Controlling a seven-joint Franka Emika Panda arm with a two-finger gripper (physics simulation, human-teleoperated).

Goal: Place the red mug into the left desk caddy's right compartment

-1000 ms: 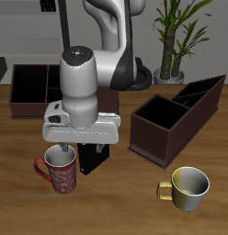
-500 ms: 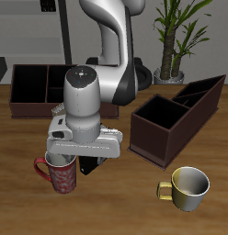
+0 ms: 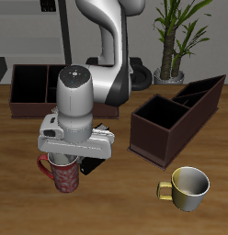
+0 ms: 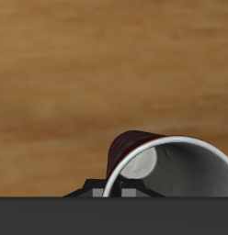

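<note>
A wooden table (image 3: 107, 207) with a potted plant (image 3: 177, 37) behind it. The gripper (image 3: 70, 162) sits low over the red mug (image 3: 64, 176) near the table's front edge; its fingers are hidden, so its opening cannot be told. The left desk caddy (image 3: 176, 117) stands apart.

The red mug (image 3: 63, 176) is standing upright on the table; the left desk caddy (image 3: 176, 117) is sitting square, its right compartment (image 3: 159, 113) lying open.
</note>
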